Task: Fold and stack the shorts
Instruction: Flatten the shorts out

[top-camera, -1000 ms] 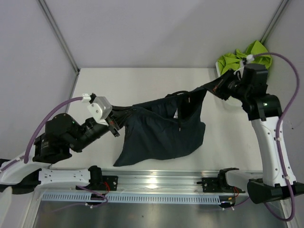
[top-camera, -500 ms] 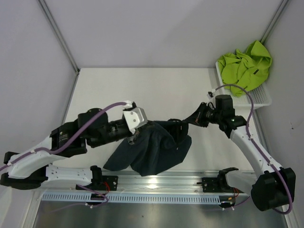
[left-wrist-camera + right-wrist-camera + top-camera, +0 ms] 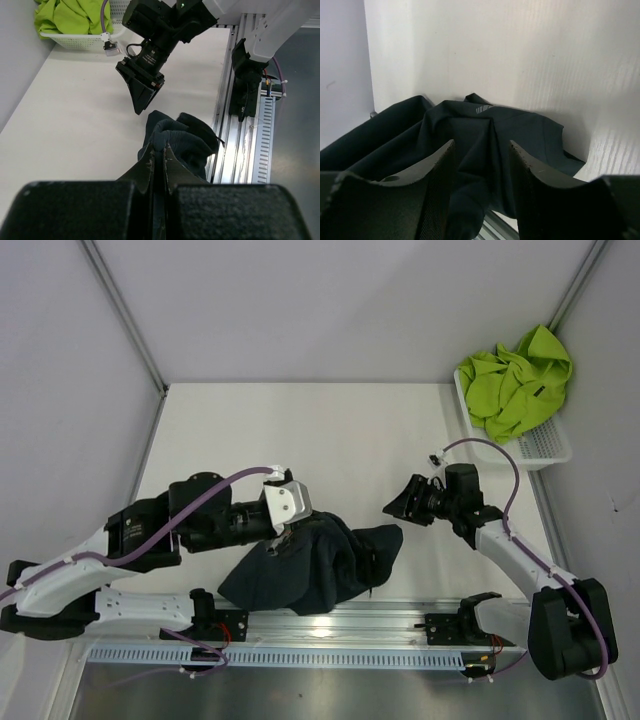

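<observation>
pinching navy shorts [image 3: 322, 568] in left end effector [image 3: 279, 538], right end effector [image 3: 481, 144] agape, lime shorts [image 3: 510, 385] filling basket [image 3: 548, 450]

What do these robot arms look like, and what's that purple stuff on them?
Both arms have white shells and black cylindrical joints. The left arm and right arm each carry a looping purple cable. The right gripper has black, textured, tapering fingers; the left gripper is black too, beside a white camera block.
</observation>
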Available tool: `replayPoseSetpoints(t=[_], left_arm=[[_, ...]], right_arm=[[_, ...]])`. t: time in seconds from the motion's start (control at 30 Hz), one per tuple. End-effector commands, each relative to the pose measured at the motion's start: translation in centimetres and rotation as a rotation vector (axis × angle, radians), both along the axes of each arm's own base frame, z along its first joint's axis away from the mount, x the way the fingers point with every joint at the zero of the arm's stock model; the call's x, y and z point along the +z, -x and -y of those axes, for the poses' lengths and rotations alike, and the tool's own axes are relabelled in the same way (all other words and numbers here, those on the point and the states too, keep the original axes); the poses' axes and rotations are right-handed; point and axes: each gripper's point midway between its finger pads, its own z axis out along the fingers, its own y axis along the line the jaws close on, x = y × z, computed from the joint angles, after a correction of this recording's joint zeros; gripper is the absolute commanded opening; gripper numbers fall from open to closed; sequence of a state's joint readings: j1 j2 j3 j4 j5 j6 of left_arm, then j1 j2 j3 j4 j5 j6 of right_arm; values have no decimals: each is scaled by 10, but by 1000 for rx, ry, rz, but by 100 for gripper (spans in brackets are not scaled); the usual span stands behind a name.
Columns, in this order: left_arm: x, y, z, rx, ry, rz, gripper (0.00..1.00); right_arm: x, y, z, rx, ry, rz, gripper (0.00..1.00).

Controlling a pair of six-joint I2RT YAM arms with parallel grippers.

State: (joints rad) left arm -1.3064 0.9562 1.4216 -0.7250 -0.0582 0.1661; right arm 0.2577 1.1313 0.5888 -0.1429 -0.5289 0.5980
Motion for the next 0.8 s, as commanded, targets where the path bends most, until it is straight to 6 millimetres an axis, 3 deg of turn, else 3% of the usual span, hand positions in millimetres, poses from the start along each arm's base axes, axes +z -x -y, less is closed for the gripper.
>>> replayPoseSetpoints(t=[0.0,0.13,0.37,0.47,0.6,0.77], left_arm=[[25,6,-8,-26,66,27,0],[21,7,-10,-27,55,30,0],[15,2,-9,-5,30,29,0],[14,-12,-11,78,22,35,0],[8,-47,-17,236,2,11,0],[6,-63,-15,267,18,-9,0]], right_arm=[[19,-4,-8,68,-43,143,50],[35,9,-21,157,-137,170,50],[50,31,-17,178,-145,207,54],[59,42,-15,181,-142,239,57],[71,54,-8,158,-133,274,61],[70,71,-10,187,-145,246,68]])
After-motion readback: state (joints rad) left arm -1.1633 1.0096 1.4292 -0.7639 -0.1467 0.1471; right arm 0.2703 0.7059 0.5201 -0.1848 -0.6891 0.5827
